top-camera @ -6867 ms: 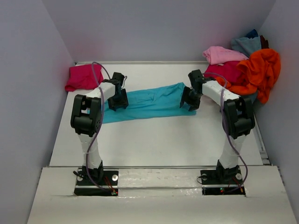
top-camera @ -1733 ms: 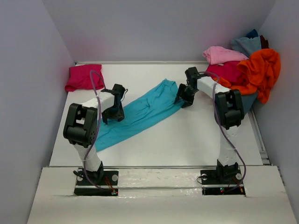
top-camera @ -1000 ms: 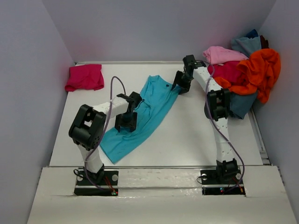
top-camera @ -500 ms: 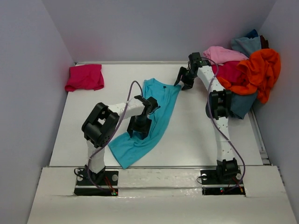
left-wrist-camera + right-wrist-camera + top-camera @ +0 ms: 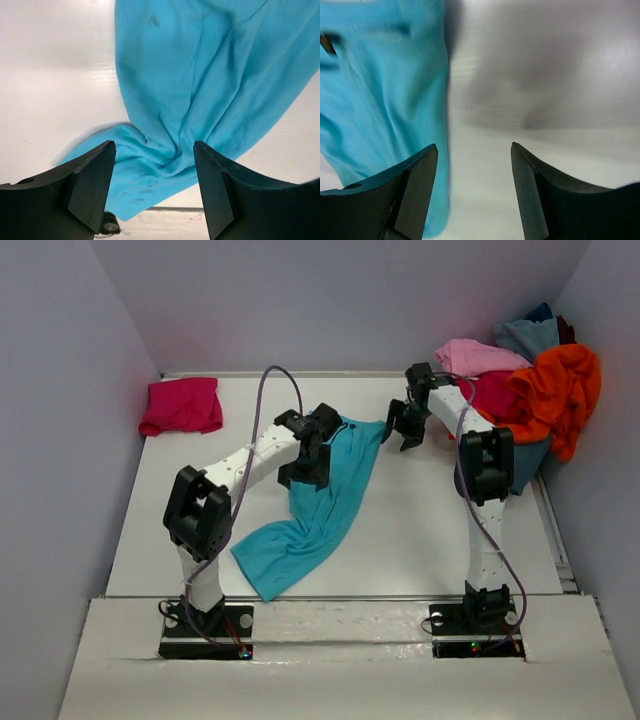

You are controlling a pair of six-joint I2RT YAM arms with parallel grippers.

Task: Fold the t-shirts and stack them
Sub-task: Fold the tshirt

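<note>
A turquoise t-shirt [image 5: 322,508] lies in a long rumpled band on the white table [image 5: 430,530], from upper centre down to lower left of centre. It looks light, limp and quick to bunch, so it is best pinched at the corners of an end. The left gripper [image 5: 303,468] hovers over its upper part, jaws spread and empty. The right gripper [image 5: 408,432], just right of the shirt's top, is also spread and holds nothing. A folded magenta shirt [image 5: 182,405] sits upper left. A heap of unfolded shirts [image 5: 545,390] crowds the upper right, beside the right arm.
</note>
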